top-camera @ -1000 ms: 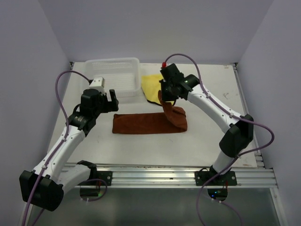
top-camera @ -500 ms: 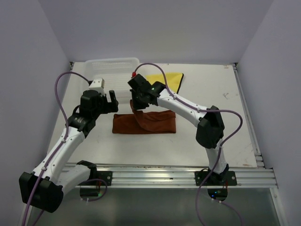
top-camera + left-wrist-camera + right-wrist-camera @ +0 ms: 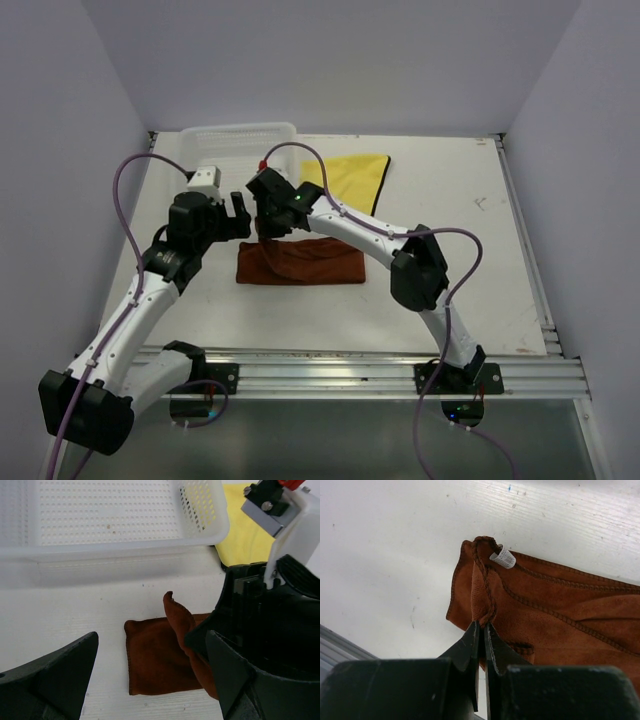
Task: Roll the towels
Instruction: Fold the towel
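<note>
The rust-brown towel (image 3: 310, 263) lies lengthwise on the table's middle, its right end folded over to the left. My right gripper (image 3: 265, 233) is shut on that folded end's hem (image 3: 487, 597), held a little above the towel's left end; a white tag (image 3: 503, 557) shows at the pinched corner. The right gripper (image 3: 481, 625) has its jaws pressed together on the cloth. In the left wrist view the raised flap (image 3: 177, 617) stands up from the flat towel (image 3: 150, 665). My left gripper (image 3: 226, 212) hovers open just left of the towel, nothing between its fingers (image 3: 60, 670). The yellow towel (image 3: 355, 180) lies flat behind.
A white mesh basket (image 3: 245, 133) stands at the back left, close behind the left gripper; its front rim (image 3: 125, 550) is near the brown towel. The right arm stretches across the table's middle. An aluminium rail (image 3: 350, 365) runs along the near edge.
The right gripper has carried the brown towel's pinched end from the right side leftward across the towel to its left end. The left arm has stayed about where it was, open.
</note>
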Available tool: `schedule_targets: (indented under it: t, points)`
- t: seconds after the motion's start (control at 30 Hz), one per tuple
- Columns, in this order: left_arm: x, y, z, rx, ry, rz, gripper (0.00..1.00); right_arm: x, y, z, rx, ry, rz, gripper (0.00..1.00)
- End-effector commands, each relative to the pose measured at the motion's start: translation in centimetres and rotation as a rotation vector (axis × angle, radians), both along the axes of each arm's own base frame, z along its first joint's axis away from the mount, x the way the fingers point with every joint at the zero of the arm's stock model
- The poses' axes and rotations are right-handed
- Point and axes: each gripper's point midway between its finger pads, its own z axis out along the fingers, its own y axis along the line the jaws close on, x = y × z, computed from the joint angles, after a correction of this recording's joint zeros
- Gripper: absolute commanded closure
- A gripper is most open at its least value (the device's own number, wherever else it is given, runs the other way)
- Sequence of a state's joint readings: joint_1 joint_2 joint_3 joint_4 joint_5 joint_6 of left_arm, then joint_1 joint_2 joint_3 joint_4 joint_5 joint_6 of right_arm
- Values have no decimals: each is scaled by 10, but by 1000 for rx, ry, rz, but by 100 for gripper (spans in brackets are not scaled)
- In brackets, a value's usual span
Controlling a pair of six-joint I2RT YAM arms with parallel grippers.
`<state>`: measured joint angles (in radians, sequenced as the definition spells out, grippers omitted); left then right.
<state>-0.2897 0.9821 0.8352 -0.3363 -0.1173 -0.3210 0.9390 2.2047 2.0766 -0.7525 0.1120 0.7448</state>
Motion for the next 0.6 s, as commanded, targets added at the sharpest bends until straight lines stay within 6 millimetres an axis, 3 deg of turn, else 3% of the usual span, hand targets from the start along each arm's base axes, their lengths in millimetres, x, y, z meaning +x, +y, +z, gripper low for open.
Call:
schedule_targets:
  t: [0.0,0.2,0.4,0.47,0.57]
  points:
    - [3,-1,14,-6,-66,-1,8,7,23,3,84,0,-21,100]
    - [3,-2,15,-5,-69,-2,8,7,44,-18,122,39,-14,100]
    - [2,-2,15,-7,-69,-4,7,4,65,-27,176,64,7,100]
    - [2,-2,15,-7,-70,-4,7,-3,78,-25,231,80,62,85]
    - [1,-2,17,-11,-74,-3,7,-3,81,-17,258,71,74,74]
